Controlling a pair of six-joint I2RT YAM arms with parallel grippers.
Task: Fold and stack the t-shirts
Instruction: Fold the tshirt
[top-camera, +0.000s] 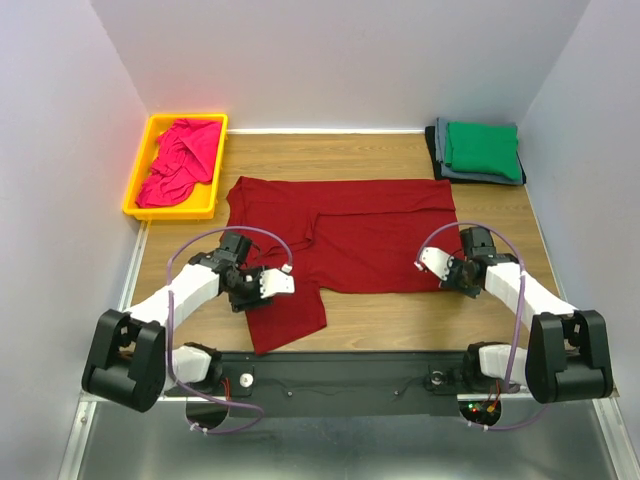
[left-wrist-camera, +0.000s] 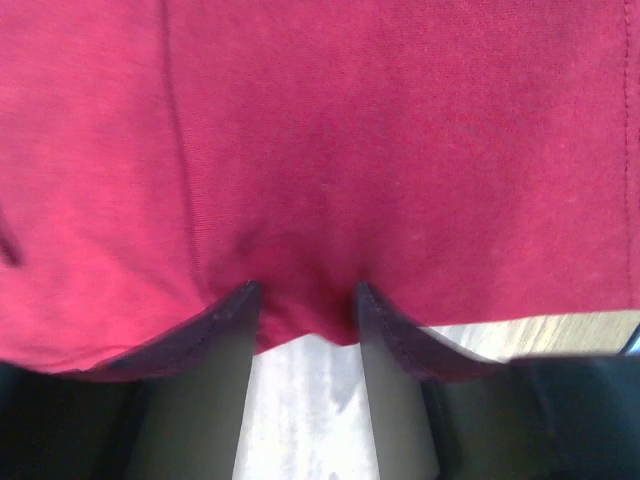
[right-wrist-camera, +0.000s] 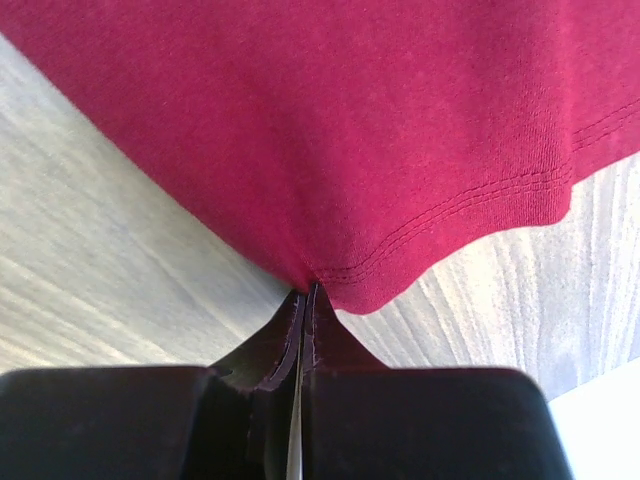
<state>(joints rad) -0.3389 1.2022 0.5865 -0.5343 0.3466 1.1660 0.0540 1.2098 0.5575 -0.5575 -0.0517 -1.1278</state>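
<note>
**Dark red tee: right side grabbed, left side not yet**

Top view: the large dark red cloth t-shirt (top-camera: 350, 235) lies spread mid-frame on the wooden bench (top-camera: 400, 320). The left gripper (top-camera: 288, 281) is at its lower-left flap and the right gripper (top-camera: 421, 264) at its lower-right edge.

Left wrist view: fingers (left-wrist-camera: 200, 350) parted, hem dipping between them, nothing pinched.

Right wrist view: fingers (right-wrist-camera: 265, 350) squeezed tight on the hem.

Looks like the grab before a fold. I reckon the left has to close first, then both lift together.

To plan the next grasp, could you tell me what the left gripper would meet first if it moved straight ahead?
The dark red t-shirt: its edge lies between the open jaws of the left gripper, so contact looks immediate, though the exact depth is unclear.
</note>
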